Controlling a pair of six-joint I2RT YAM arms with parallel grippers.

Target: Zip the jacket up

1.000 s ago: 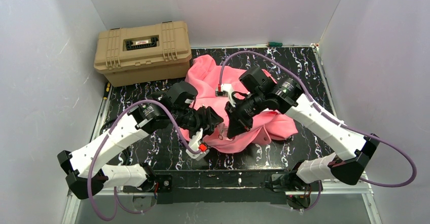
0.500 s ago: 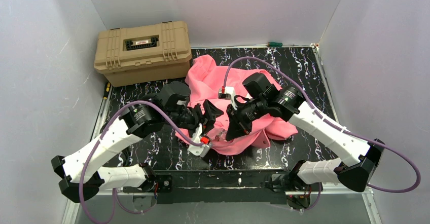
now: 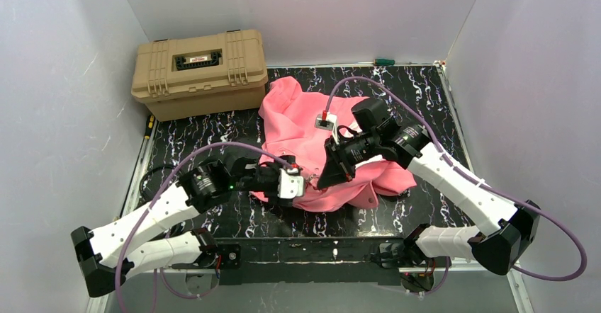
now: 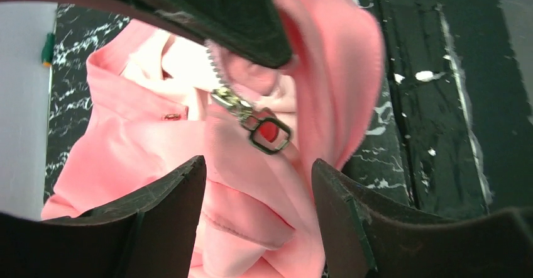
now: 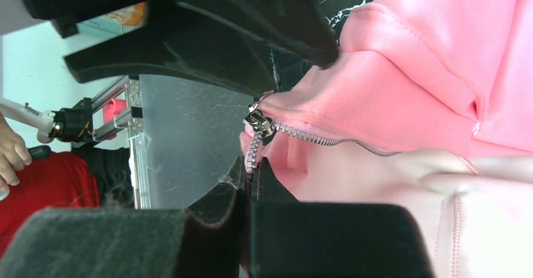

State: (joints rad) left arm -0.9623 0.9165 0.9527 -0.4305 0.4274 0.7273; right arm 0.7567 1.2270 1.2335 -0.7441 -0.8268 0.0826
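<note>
Marbled table (image 3: 425,86) | jacket (image 3: 298,115) mid-table | tan case (image 3: 198,72) back-left corner

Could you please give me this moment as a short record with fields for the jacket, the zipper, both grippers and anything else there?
jacket: pink jacket crumpled on the table, front open, pale lining showing
zipper pull: metal zipper pull hanging free, just beyond the left gripper's gap
left gripper: left gripper open, holding nothing
right gripper: right gripper shut on the jacket's zipper edge
other: tan case at the back left
</note>
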